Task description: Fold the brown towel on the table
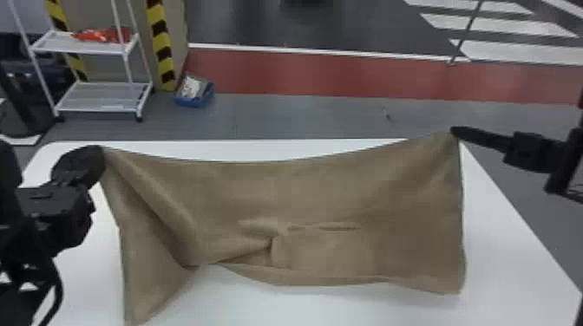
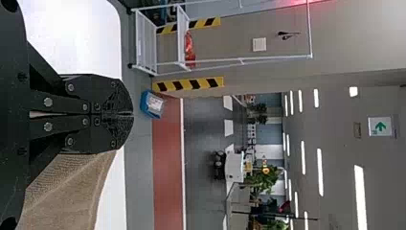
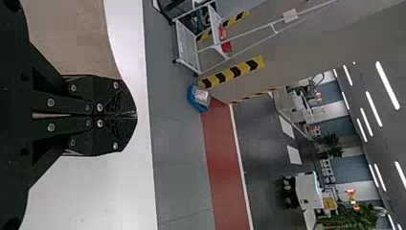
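Left corner: We see the left gripper (image 1: 100,152) clenched on an upper corner of the brown towel (image 1: 303,186), with the cloth running down from its fingertips; the left wrist view has its two black fingers pressed together
Right corner: The right gripper (image 1: 454,132) is closed on the opposite upper corner, and in the right wrist view we find its fingers meeting tip to tip, cloth alongside
Upper edge: Held up between both grippers over the white table (image 1: 503,277), the towel sags gently along its top, its right corner overlapping the table's far edge in our head view
Middle folds: We note a bunched crease near the centre and a thick diagonal fold slanting from the left corner toward the lower edge
Lower edge: A pointed flap drops at the left, toward the robot, while the rest ends in a wavy border; we cannot tell how much of it touches the tabletop
Floor beyond: Behind the table at left we spot a white wheeled rack (image 1: 104,97) bearing red items (image 1: 102,34) on its upper shelf, beside yellow-and-black striped tape (image 1: 161,47); near the tape's foot sits a blue bin (image 1: 191,102), and a red floor band (image 1: 325,76) stretches off to the right
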Robot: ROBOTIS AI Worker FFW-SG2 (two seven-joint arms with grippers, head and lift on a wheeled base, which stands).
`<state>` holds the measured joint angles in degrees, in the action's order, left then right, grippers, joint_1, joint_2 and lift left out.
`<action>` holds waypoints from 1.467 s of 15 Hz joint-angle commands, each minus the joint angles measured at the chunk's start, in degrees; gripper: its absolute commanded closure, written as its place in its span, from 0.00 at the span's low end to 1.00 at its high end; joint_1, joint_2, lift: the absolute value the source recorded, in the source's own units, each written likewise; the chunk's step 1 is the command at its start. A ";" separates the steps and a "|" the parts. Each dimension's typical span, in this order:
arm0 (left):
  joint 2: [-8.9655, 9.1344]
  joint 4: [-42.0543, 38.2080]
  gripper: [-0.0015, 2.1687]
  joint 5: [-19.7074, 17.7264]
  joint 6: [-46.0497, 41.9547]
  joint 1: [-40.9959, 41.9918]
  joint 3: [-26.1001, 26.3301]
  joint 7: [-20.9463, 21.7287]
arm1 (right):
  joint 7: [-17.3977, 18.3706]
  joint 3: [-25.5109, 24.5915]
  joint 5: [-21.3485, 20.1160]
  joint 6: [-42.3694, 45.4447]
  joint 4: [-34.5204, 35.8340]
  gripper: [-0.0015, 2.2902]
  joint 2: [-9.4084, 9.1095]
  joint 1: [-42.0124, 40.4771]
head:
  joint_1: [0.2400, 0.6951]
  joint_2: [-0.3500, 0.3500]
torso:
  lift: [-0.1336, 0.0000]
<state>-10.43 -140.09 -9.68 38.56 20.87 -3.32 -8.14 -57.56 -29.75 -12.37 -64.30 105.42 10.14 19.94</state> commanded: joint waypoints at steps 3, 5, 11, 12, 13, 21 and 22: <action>-0.73 -3.26 0.80 -2.36 3.59 0.13 -3.54 0.84 | -0.71 -5.85 2.88 -3.34 2.16 0.66 2.78 0.28 | 0.85 0.28 | 0.07; -0.73 -4.84 0.80 -2.18 5.52 0.66 -3.63 1.02 | -1.24 -7.61 3.93 -3.51 3.47 0.66 3.48 -1.13 | 0.84 0.26 | 0.07; -0.38 6.76 0.80 -1.13 6.22 -12.70 -1.61 3.22 | 2.72 -2.42 2.79 1.41 -6.28 0.66 4.18 2.04 | 0.81 0.22 | 0.07; -0.47 9.13 0.80 -1.22 6.22 -15.16 -1.61 4.10 | 3.33 -2.33 2.79 1.76 -8.13 0.66 3.83 3.35 | 0.81 0.23 | 0.07; -0.55 12.03 0.80 -1.74 6.40 -18.32 -1.69 5.41 | 4.13 -1.98 3.05 3.34 -10.24 0.66 3.31 4.85 | 0.80 0.24 | 0.07; -0.47 31.63 0.80 0.45 -1.86 -37.48 3.76 10.34 | 9.57 2.06 -1.34 22.32 -26.58 0.66 3.92 20.32 | 0.51 0.28 | 0.07; -0.12 32.16 0.80 0.89 -1.86 -38.80 3.93 11.21 | 9.49 1.97 -0.99 22.32 -28.25 0.66 4.27 21.90 | 0.46 0.28 | 0.07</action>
<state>-10.92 -109.20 -9.83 38.09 -15.99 -0.08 2.66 -47.98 -27.62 -13.54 -43.37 79.85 14.07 39.47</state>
